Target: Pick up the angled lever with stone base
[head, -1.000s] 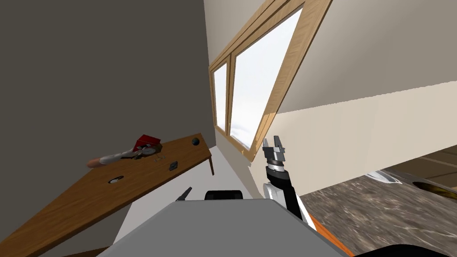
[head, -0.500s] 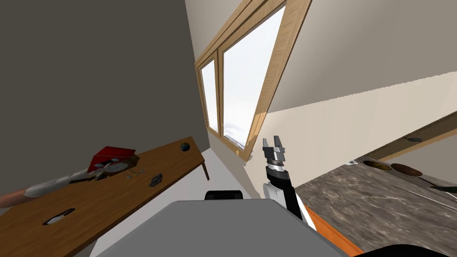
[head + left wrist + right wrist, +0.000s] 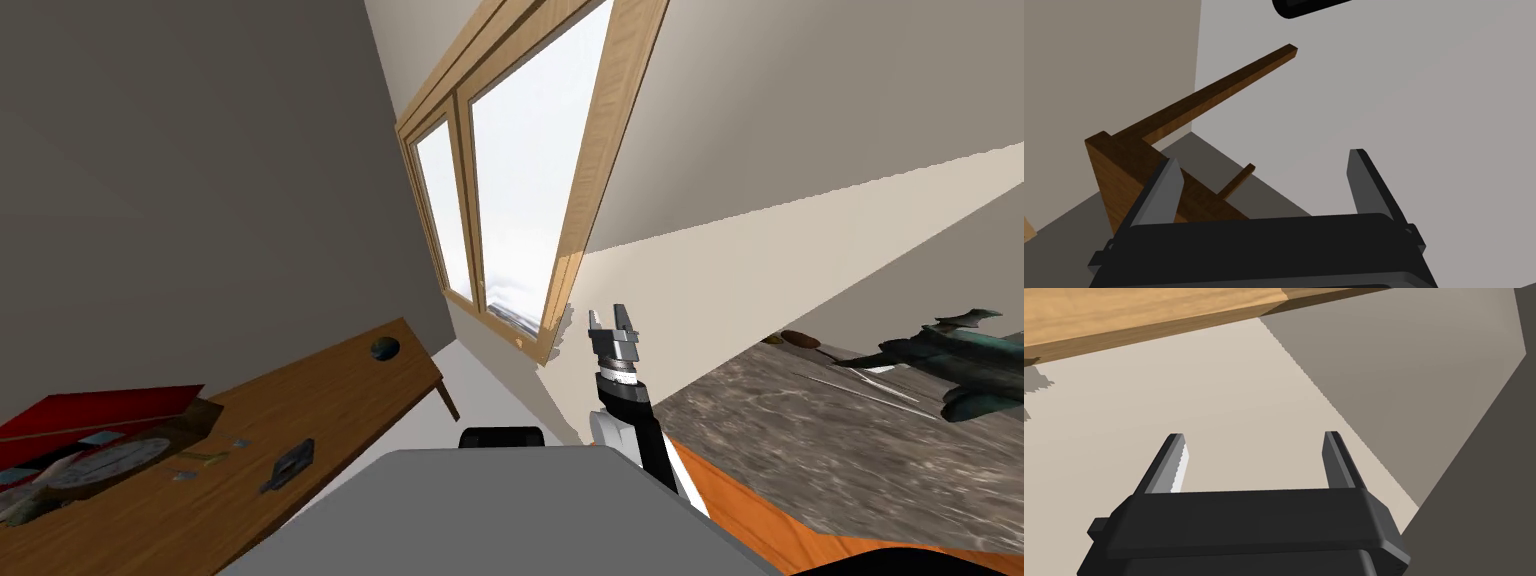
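Observation:
A dark teal angled object [image 3: 940, 362] lies on a mottled grey-brown stone-like surface [image 3: 800, 440] at the far right of the head view; I cannot tell its base. My right gripper [image 3: 612, 322] is raised in front of the cream wall below the window, well left of that object, fingers open and empty. The right wrist view also has it open [image 3: 1254, 435]. My left gripper [image 3: 1264, 159] is open and empty, hanging low beside a wooden table leg [image 3: 1124, 170] over grey floor.
A wooden table [image 3: 330, 400] stands at the left with a red box [image 3: 100, 412], a clock face [image 3: 95, 466] and small dark items. A wood-framed window [image 3: 520, 180] is ahead. The stone-like surface has an orange edge [image 3: 760, 520] and thin rods [image 3: 860, 388].
My view has swung to the right: the table slid left and nearer, and the stone-like surface with the dark teal object came in at the right. The right gripper kept its pose.

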Tool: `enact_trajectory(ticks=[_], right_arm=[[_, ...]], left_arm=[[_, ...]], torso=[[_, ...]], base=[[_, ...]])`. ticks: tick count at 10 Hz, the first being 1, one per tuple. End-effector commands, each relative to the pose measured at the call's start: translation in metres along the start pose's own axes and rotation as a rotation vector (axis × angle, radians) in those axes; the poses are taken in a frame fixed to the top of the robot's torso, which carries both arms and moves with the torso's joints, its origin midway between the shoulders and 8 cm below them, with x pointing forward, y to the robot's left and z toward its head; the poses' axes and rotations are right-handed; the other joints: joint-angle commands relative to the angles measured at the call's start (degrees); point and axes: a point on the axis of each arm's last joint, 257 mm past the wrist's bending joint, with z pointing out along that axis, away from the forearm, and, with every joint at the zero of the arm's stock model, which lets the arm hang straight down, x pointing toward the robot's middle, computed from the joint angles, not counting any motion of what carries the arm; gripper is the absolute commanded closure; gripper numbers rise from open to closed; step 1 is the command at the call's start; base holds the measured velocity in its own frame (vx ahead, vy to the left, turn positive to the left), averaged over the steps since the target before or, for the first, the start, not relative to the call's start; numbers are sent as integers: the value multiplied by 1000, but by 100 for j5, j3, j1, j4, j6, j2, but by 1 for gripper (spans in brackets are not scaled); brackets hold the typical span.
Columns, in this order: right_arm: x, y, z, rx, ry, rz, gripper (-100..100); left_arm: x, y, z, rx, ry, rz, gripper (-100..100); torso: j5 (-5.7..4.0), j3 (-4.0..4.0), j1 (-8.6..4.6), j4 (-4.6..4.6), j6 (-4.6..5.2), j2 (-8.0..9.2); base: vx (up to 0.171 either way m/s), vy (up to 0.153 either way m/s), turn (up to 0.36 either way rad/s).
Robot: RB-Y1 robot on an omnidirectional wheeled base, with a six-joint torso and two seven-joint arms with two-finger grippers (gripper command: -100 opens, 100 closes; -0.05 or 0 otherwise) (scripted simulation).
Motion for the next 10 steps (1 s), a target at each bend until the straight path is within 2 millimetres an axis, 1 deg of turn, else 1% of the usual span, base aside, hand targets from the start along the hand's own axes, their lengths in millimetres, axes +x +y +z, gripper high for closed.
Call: enact_trajectory(ticks=[1, 2, 3, 5, 6, 8, 10], right_arm=[[0, 0, 0, 0, 0, 0, 0], [0, 0, 0, 0, 0, 0, 0], [0, 0, 0, 0, 0, 0, 0], [0, 0, 0, 0, 0, 0, 0], [0, 0, 0, 0, 0, 0, 0], [0, 0, 0, 0, 0, 0, 0], [0, 0, 0, 0, 0, 0, 0]], left_arm=[[-3, 21, -7, -42, -4, -8, -100], [-5, 41, -17, -87, 0, -20, -100], [-7, 46, -19, -98, -6, -19, -100], [-18, 93, -46, -205, -16, -38, -100], [-18, 93, -46, -205, -16, -38, -100], [-31, 132, -75, -303, -33, -52, -100], [-49, 163, -104, -387, -57, -57, -100]], torso=[[0, 0, 0, 0, 0, 0], [-1, 2, -6, 0, -7, 5], [0, 4, -5, 2, -3, 8], [0, 7, -3, 3, -3, 13], [3, 4, 13, 2, -1, 7], [1, 2, 1, 1, -4, 3], [6, -5, 33, -2, -1, -7]], base=[[89, 34, -155], [78, 36, -198], [55, 37, -131], [82, 69, -298], [81, 74, -128], [99, 67, -255], [122, 174, -312]])
